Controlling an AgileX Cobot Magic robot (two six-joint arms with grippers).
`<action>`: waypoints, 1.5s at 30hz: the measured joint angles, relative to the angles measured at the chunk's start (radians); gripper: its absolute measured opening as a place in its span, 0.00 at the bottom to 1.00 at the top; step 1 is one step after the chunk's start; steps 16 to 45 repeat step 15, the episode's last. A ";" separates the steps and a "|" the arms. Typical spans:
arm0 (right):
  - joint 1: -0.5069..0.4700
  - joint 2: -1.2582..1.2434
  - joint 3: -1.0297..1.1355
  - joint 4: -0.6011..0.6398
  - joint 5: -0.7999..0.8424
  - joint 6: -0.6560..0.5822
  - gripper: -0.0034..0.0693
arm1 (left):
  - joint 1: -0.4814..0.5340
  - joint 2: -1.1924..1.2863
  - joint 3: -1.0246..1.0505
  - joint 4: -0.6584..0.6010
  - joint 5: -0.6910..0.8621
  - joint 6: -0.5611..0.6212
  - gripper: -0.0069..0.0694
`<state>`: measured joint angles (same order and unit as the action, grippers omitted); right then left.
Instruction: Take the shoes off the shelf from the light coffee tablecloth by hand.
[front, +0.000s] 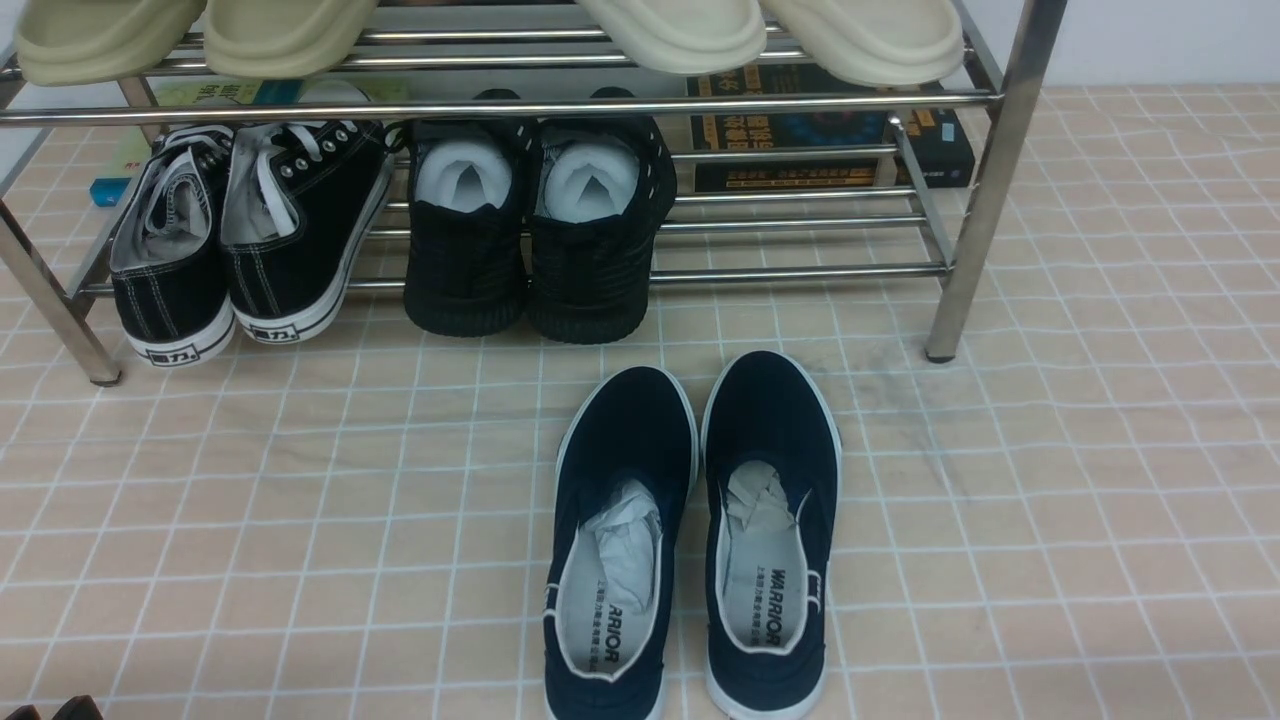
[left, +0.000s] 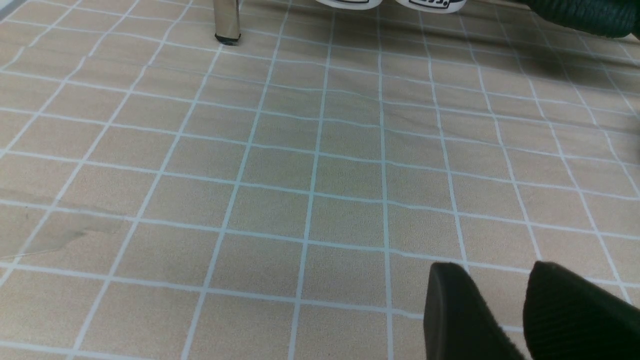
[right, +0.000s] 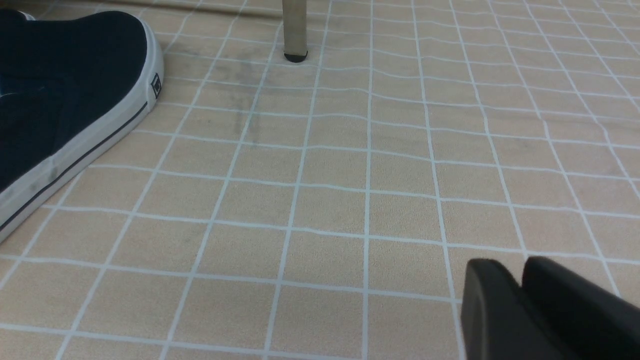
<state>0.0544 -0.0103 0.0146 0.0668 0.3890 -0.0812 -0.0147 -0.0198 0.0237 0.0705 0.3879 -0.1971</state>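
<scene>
Both navy shoes were found already off the shelf, set side by side on the light coffee tablecloth toward the near edge, heels facing the robot, just in front of the rack's lower tier. The task was judged essentially done; little beyond withdrawal seemed left. The left gripper was seen low over bare cloth, its jaws slightly parted and empty. The right gripper was held beside the right shoe, jaws slightly parted on nothing.
</scene>
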 joint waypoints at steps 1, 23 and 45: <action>0.000 0.000 0.000 0.000 0.000 0.000 0.20 | 0.000 0.000 0.000 0.000 0.000 0.000 0.41; 0.000 0.000 0.000 0.000 0.000 0.000 0.23 | 0.000 0.000 0.000 0.000 0.000 0.000 0.41; 0.000 0.000 0.000 0.000 0.000 0.000 0.23 | 0.000 0.000 0.000 0.000 0.000 0.000 0.41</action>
